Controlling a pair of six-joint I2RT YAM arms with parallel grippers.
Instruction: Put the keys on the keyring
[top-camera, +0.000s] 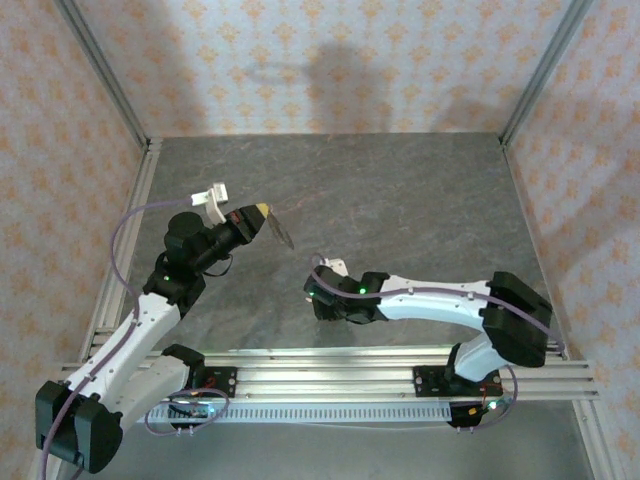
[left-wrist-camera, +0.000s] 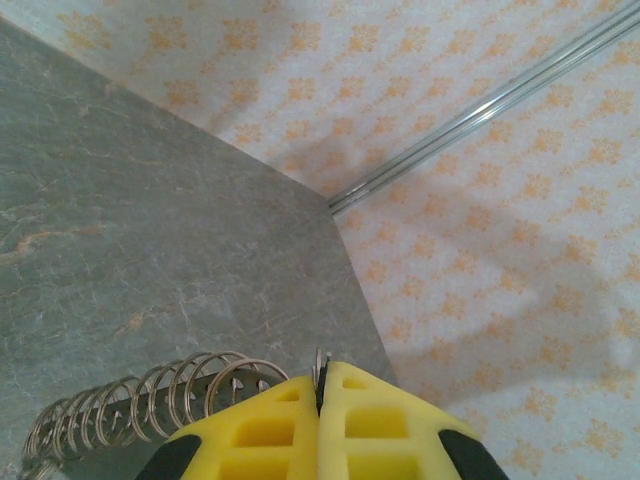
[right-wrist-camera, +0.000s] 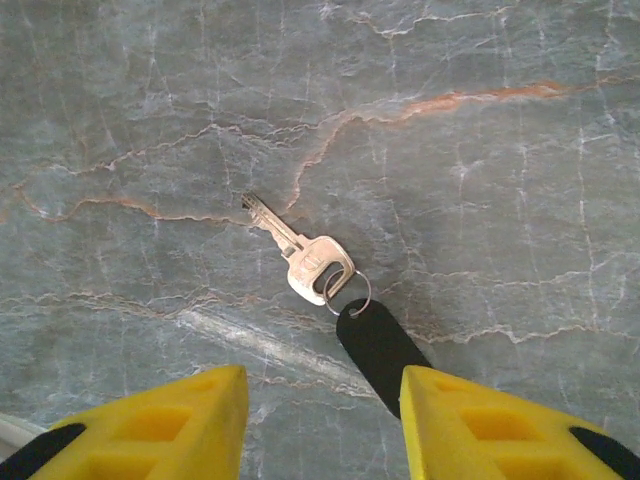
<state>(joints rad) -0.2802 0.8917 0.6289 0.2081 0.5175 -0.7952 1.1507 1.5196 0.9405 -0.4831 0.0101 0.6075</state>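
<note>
Shows the key (right-wrist-camera: 318, 265) on the table (right-wrist-camera: 500, 200) just ahead of the right hand (right-wrist-camera: 322, 378), black end between its parted fingers (right-wrist-camera: 180, 420), blade pointing away leftward, with the left hand (left-wrist-camera: 322, 382), well apart, clamped on the keyring (left-wrist-camera: 150, 400).

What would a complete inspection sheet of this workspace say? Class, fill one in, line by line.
Surface: grey marbled table.
Job's things: silver key with a black tag lies flat on the table; keyring, a chain of metal rings, is held above the table.
Clutter: nothing seen.
Grippers: left gripper shut on the keyring; right gripper open, pointed down at the key.
Cables: purple cable loops beside the left arm.
Surroundings: patterned walls, aluminium frame posts.
</note>
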